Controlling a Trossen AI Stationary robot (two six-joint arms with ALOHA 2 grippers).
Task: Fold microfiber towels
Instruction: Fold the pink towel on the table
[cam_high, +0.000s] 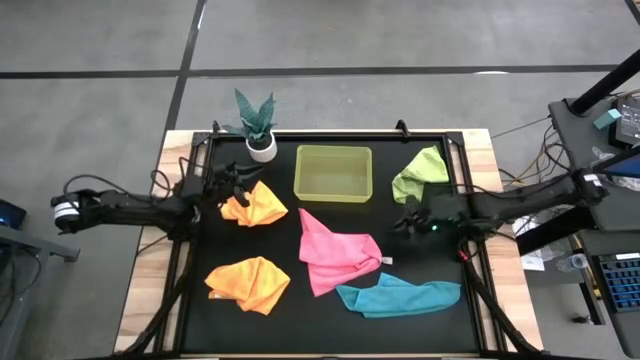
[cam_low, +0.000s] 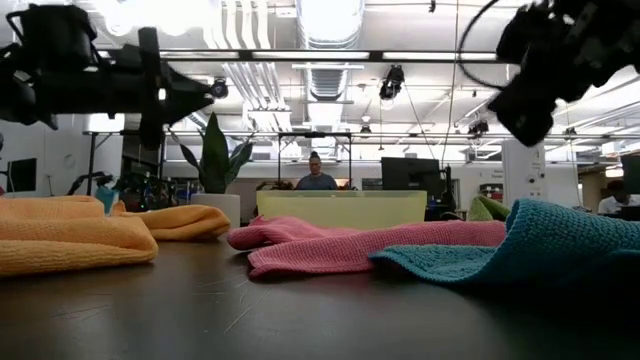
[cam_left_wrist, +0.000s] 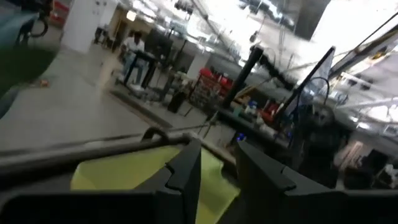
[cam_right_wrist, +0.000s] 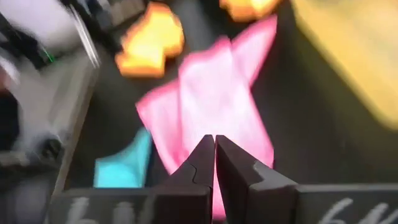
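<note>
Black matting covers the table (cam_high: 330, 320), with a wide workshop hall behind it where a person (cam_low: 316, 172) stands far off. Over its right half the right gripper (cam_high: 408, 222) hovers with its fingers (cam_right_wrist: 202, 163) pressed together and nothing between them, pointing toward the pink towel (cam_high: 335, 253). The left gripper (cam_high: 234, 184) is raised over the left rear of the mat, just above one orange towel (cam_high: 255, 205); its fingers (cam_left_wrist: 186, 168) stand a little apart and hold nothing. All five towels lie crumpled and unfolded on the mat: that orange one near the left rear, a second orange towel (cam_high: 250, 282) bunched at the left front, the pink one spread loosely in the middle, a blue towel (cam_high: 398, 296) stretched long at the front right with its end touching the pink one, and a green towel (cam_high: 420, 172) heaped at the right rear. A yellow-green bin (cam_high: 333, 173) sits at the rear middle with no towel in it. A small potted plant (cam_high: 257, 124) stands at the rear edge left of the bin.
</note>
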